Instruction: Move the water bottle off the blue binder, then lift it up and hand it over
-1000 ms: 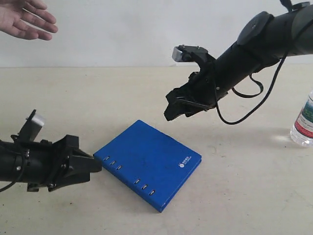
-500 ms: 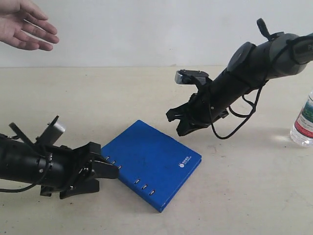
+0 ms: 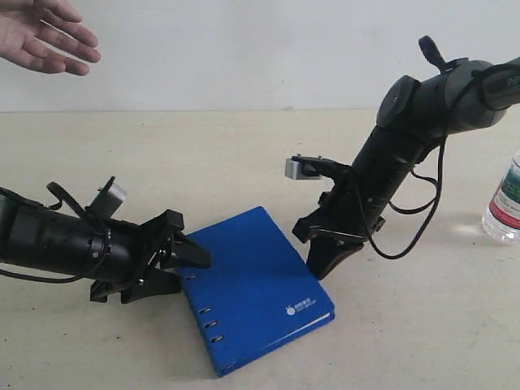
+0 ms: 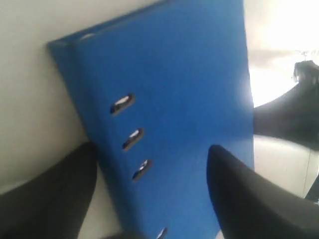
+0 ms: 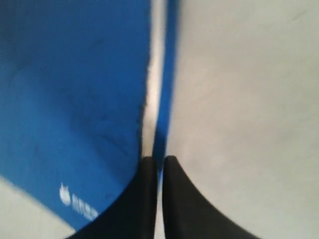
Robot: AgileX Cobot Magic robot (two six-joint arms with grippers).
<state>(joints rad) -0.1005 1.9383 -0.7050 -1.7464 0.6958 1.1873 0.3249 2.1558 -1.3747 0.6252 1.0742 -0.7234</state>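
Note:
The blue binder [image 3: 260,280] lies flat on the table, spine holes toward the front left, with nothing on top of it. My left gripper [image 3: 191,268] is open and straddles the binder's spine edge [image 4: 189,74]; one finger [image 4: 239,194] is over the cover, the other beside it. My right gripper [image 3: 325,272] points down at the binder's opposite, open edge [image 5: 75,99]. Its fingers [image 5: 149,199] are nearly together, with nothing in the gap. The water bottle [image 3: 507,199] stands on the table at the far right, apart from both grippers.
An open human hand [image 3: 45,32] hovers at the top left. The beige table [image 3: 162,162] stretches to a white wall behind. The right arm's cables [image 3: 422,219] hang above the table between binder and bottle.
The binder has turned on the table, its spine now running more front to back. My left gripper pushed in onto the spine edge. My right gripper came down to the open edge and shut.

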